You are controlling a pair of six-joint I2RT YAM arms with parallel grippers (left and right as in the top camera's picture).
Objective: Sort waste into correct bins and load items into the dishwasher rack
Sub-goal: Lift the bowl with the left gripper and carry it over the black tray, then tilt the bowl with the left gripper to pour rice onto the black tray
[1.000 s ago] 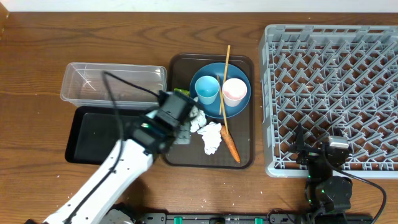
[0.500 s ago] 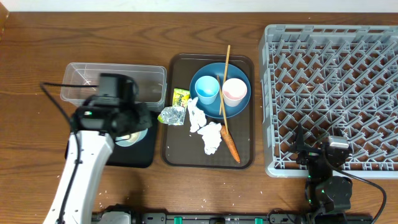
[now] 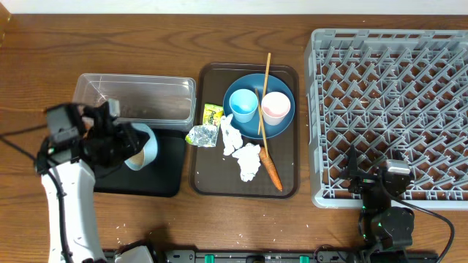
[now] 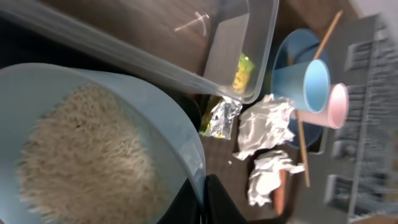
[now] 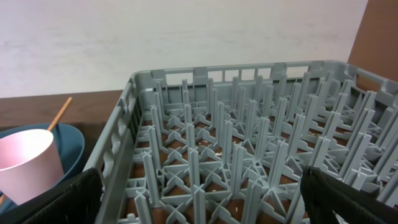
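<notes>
Fingers of the left gripper were clamped on the rim of the small pale blue bowl. Within the last second it had been carried from the brown tray's left edge out to the left. It now hung tipped on its side over the black tray, the rice still inside, so tipping it out looked imminent. The right gripper stood wide open and empty at the near edge of the dishwasher rack, which held nothing. The clear tub, just beyond the black tray, looked empty. On the brown tray remained the blue plate bearing the light blue cup and pink cup, plus chopsticks, tissues, carrot, packet and foil.
</notes>
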